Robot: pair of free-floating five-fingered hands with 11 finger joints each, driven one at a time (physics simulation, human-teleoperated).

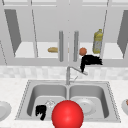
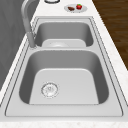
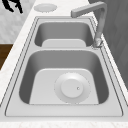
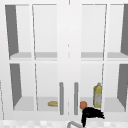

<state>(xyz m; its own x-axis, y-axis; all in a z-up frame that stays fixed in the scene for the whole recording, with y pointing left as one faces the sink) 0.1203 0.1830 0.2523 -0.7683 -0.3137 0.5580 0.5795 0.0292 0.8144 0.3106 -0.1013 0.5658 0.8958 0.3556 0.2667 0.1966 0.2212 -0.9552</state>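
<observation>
Closest up, red ball [image 1: 67, 113], low in the front view, across the front rim of the sink [image 1: 35, 95]; cannot tell whether resting on anything. Just left of it, left robot hand [image 1: 41, 111], over the front part of the left basin, fingers loose and hanging apart, holding nothing, clear of the ball.

Next back, two basins. Left one bare but for the drain [image 2: 49, 89]. Right one with a pale plate [image 3: 72, 88] lying flat on its floor. Between them at the back rim, tap [image 1: 68, 73], spout turned toward the right basin, no water seen.

On the worktop [image 1: 10, 87], small dish [image 3: 45, 7] by its left end; by its right end, second dish [image 2: 75, 8] carrying a strawberry [image 2: 79, 6] and a brown morsel [image 2: 71, 8].

Farthest, wall cabinet [image 4: 68, 37], both doors closed, handles [image 1: 61, 46] side by side at the middle. On the lower shelf [image 1: 25, 51]: bread roll [image 1: 53, 49] left of the handles, orange ball [image 1: 83, 51] just right of them, yellowish bottle [image 1: 98, 41] upright further right.

Right robot hand [image 1: 91, 60] at the cabinet's bottom edge, just below the orange ball and the bottle, above the tap. Cannot tell whether spread or curled, nor whether touching the door. By the look of it, nothing lifted yet: ball, roll and bottle all on the shelf.
</observation>
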